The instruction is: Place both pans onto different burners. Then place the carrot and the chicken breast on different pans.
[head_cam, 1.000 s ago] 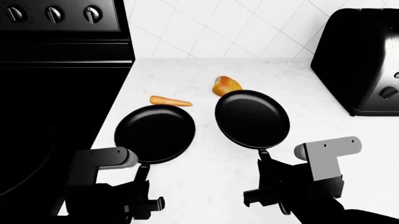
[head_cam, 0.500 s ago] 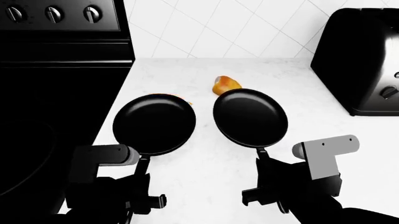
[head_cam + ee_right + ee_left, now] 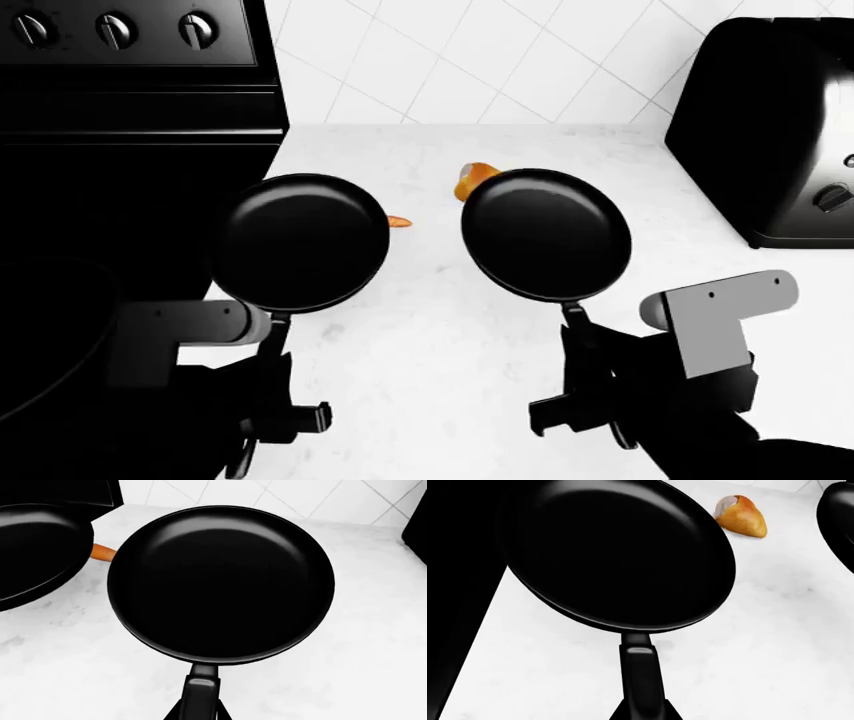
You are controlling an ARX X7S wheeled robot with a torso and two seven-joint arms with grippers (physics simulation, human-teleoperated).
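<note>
Each gripper, left [image 3: 274, 395] and right [image 3: 583, 385], is clamped on a frying pan's handle, left pan [image 3: 300, 242] and right pan [image 3: 545, 233] held out ahead above the counter [image 3: 441, 340].

Both grippers [image 3: 274, 400] [image 3: 581, 390] clamped, forward.

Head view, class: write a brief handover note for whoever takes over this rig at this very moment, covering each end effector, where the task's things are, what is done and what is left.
Left end effector: shut on the left pan by its handle, pan lifted over the counter's stove-side edge.
Right end effector: shut on the right pan by its handle, over the white counter.
Carrot and chicken breast: on the counter behind the pans, mostly hidden in the head view.
Done: both pans grasped.
Left: set each pan on its own burner of the cooktop, then one food per pan.
</note>
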